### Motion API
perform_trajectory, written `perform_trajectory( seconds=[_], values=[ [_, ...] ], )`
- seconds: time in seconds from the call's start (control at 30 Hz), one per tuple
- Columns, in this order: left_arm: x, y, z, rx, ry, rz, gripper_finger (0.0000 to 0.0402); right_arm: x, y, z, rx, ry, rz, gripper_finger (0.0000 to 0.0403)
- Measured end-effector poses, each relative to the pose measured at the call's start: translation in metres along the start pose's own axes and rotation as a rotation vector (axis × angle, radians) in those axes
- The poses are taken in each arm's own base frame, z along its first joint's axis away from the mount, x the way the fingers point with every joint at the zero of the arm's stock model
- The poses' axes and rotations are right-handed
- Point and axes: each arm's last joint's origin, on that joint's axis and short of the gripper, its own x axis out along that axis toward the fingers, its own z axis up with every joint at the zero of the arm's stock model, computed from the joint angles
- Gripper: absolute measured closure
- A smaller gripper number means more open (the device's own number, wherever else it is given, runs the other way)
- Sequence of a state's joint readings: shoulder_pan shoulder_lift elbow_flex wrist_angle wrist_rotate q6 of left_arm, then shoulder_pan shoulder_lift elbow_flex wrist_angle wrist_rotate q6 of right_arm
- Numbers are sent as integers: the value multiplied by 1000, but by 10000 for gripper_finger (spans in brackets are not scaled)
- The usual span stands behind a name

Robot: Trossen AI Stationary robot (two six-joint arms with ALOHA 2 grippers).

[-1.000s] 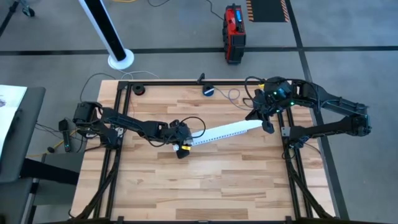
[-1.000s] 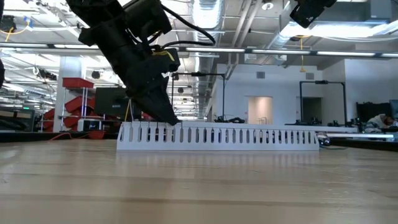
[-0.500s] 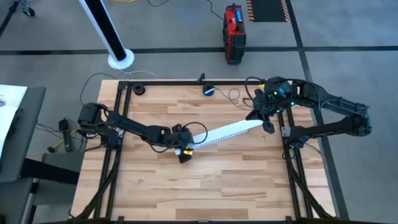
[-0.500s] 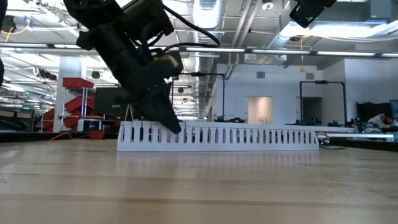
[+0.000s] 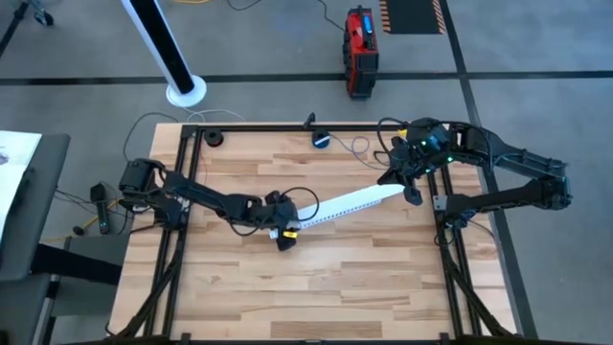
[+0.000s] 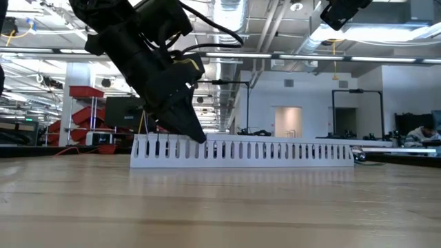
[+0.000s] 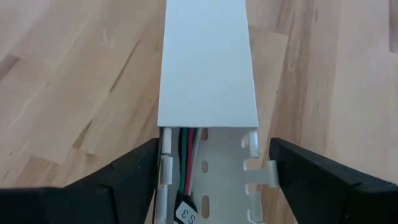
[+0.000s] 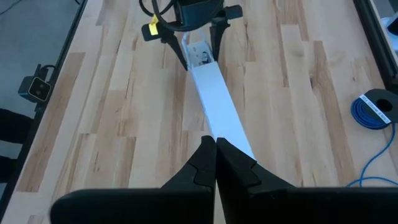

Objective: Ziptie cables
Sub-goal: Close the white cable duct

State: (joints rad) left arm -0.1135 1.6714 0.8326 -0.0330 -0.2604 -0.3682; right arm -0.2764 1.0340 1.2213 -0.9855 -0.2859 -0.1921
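A long white slotted duct (image 5: 350, 203) lies slantwise on the wooden table, with a flat white cover (image 7: 207, 68) over most of its length. At its uncovered left end, the cables (image 7: 186, 149) lie inside it: red, green, black and white wires. My left gripper (image 7: 212, 158) is open there, one finger on each side of the duct. In the low view its fingers (image 6: 193, 127) reach down to the duct's upper edge. My right gripper (image 8: 216, 142) is shut above the duct's right end (image 5: 400, 192). It hangs high over the table (image 6: 342, 12). My left gripper straddles the duct's left end from above, slanting down, with its fingers across the duct and beside the two slotted side walls (image 7: 163, 168). Whether the fingers touch the walls, I cannot tell. The duct lies flat on the table.
A small black spool of blue wire lies near the table's far edge, also seen in the right wrist view (image 8: 376, 109). A small black part (image 5: 215, 138) sits at the far left corner. Bare wood lies on the near side of the duct.
My left gripper has shifted a little along the duct toward the table's right edge, staying astride it. The duct's left end has swung a little toward the table's near edge.
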Motion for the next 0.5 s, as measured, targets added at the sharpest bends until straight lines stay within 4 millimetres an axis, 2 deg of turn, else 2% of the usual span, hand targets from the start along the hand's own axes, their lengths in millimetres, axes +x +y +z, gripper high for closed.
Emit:
perform_trajectory(
  seconds=[0.27,0.5],
  values=[
    [-3,-8,-3,14,-23,31,110,0,0,0,-3,-1,0,397],
    [7,-16,-10,20,-11,20,110,0,0,0,-10,-4,-1,397]
  ],
)
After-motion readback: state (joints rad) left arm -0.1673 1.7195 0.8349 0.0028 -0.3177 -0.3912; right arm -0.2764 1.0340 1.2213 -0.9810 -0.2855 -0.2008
